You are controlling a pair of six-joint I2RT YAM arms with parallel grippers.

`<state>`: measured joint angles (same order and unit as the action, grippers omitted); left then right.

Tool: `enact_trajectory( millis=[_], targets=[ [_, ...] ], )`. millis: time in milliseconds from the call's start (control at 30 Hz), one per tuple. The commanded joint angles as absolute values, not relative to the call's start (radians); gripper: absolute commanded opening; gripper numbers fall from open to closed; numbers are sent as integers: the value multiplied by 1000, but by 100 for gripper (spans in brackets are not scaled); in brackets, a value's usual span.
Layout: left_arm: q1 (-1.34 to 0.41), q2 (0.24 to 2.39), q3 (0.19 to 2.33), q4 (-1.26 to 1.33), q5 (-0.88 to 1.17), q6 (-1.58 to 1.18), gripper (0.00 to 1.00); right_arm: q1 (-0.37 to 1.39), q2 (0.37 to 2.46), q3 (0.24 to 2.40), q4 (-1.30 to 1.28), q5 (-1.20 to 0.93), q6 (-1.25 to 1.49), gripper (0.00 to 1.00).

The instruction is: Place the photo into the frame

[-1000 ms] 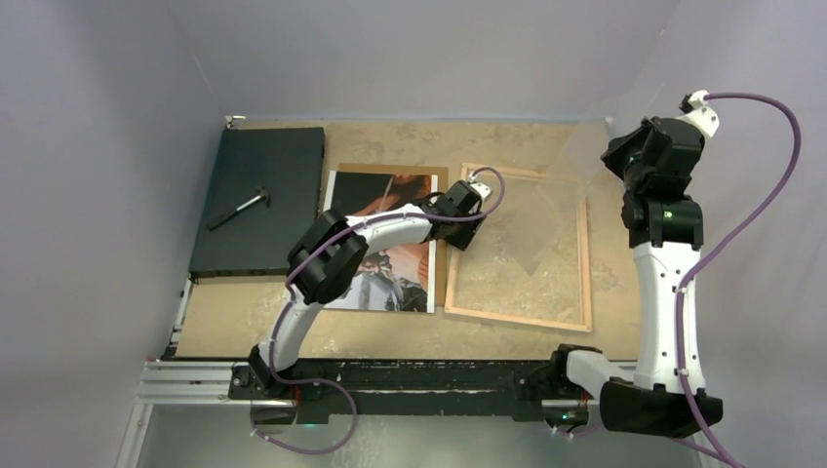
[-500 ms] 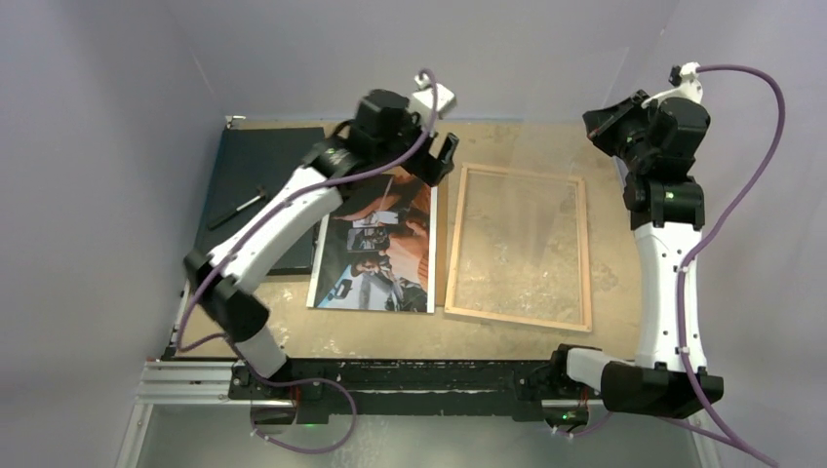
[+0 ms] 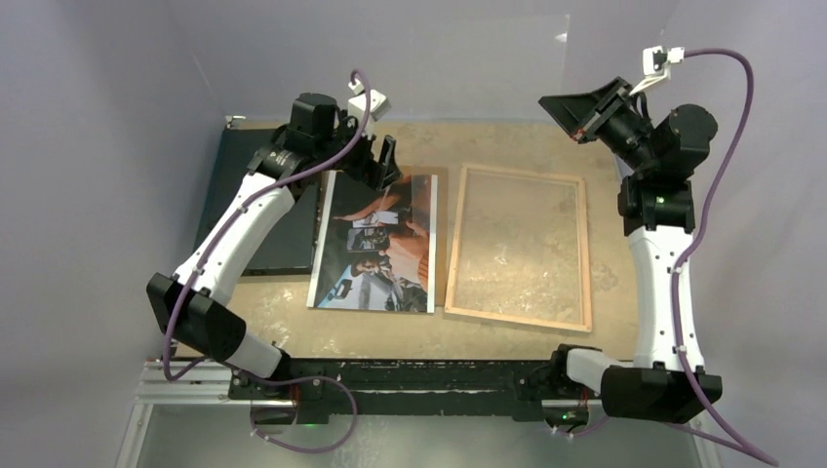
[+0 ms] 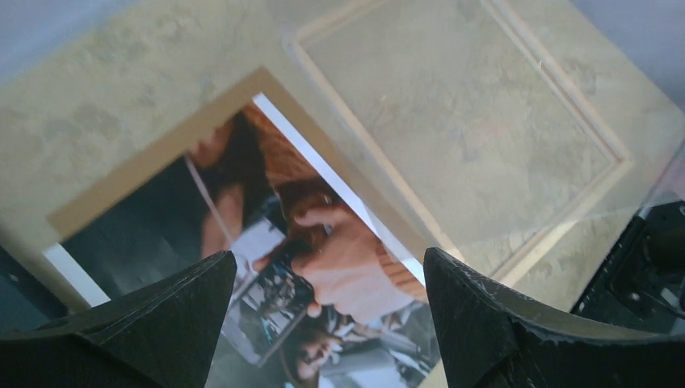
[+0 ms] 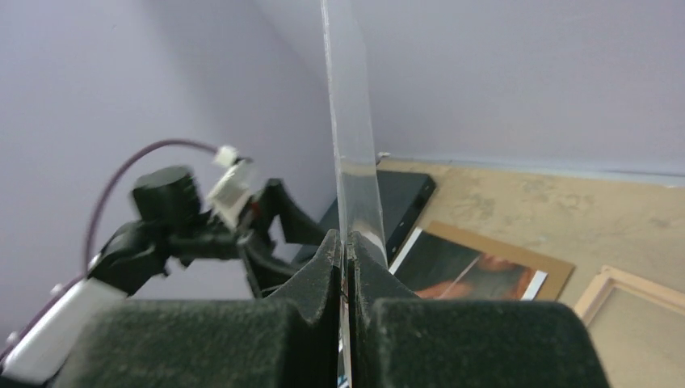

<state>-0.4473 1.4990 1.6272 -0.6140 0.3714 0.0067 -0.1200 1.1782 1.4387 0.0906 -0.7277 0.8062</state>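
One clear pane sits in right jaws; backing panel underlies photo.

The left gripper hangs in the air. Its two fingers are wide apart and hold nothing. Right under it is the far edge of the photo. The photo lies flat on the table, picture side up. On this gripper's right, close beside the photo, lies the frame. On its left is a black board. The right gripper is up high, past the frame's far corner. It pinches a clear sheet that is hard to see.
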Motion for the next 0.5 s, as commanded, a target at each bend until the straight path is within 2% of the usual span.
enact_trajectory(
  millis=[0, 100, 200, 467],
  targets=[
    [-366, 1496, 1547, -554, 638, -67, 84, -123, 1147, 1364, 242, -882, 877, 0],
    [-353, 1500, 1503, -516, 729, -84, 84, -123, 1148, 1295, 268, -887, 878, 0],
    [-353, 1502, 1470, -499, 733, -74, 84, -124, 1163, 1259, 126, -789, 817, 0],
    [-354, 1579, 1360, -502, 606, 9, 84, -136, 1200, 1138, -134, -604, 712, 0]
  ],
)
